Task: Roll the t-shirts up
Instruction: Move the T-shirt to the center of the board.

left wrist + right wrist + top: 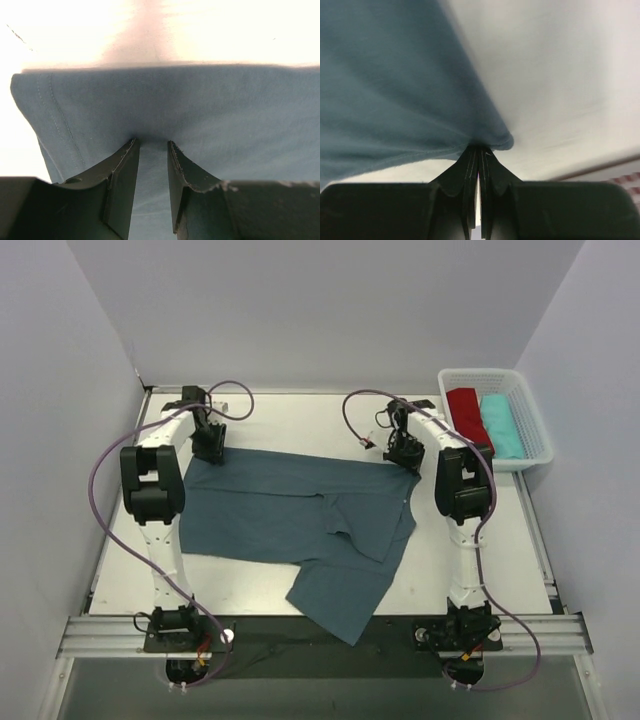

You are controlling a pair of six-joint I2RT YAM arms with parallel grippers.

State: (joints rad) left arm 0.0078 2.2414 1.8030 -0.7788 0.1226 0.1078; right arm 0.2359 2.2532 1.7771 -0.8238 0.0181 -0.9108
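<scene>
The slate-blue t-shirt [290, 515] lies spread on the white table, and one part of it reaches over the near edge. My left gripper [210, 447] sits at its far left corner. In the left wrist view the gripper [152, 144] has its jaws apart, tips down on the cloth [225, 115] just inside the far edge, with cloth showing between them. My right gripper [405, 455] is at the far right corner. In the right wrist view that gripper [480, 146] is shut on the shirt's edge [385, 90], which bunches at the tips.
A white basket [478, 373] stands at the back right with a red t-shirt [463, 412] and a turquoise one [502, 425] rolled inside. Grey walls close in both sides and the back. A metal rail [320, 632] runs along the near edge.
</scene>
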